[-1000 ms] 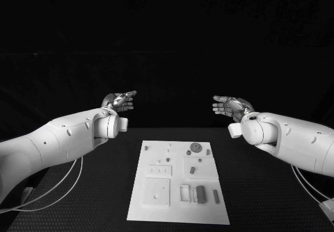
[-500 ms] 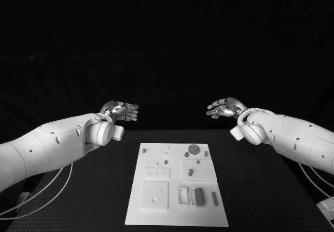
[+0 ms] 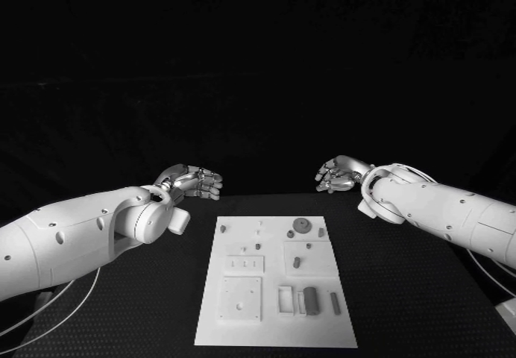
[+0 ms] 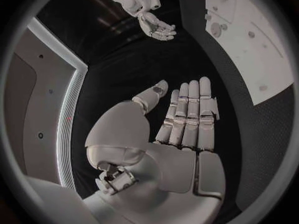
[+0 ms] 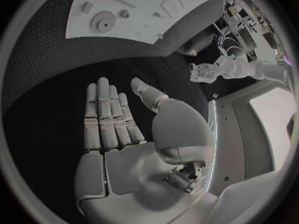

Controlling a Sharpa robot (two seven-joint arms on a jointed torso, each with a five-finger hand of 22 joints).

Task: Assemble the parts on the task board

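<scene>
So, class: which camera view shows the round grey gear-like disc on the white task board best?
The head view: the round grey gear-like disc sits unobstructed on the white task board. Both wrist views show it distorted near the rim.

A black worktop (image 3: 408,298) with a finely textured surface is seen from above. Behind its far edge, a dark, unlit backdrop (image 3: 258,89) is shown, with no detail discernible. In the left wrist view, a pale wall panel (image 4: 37,109) edged by a bright strip is visible.
</scene>
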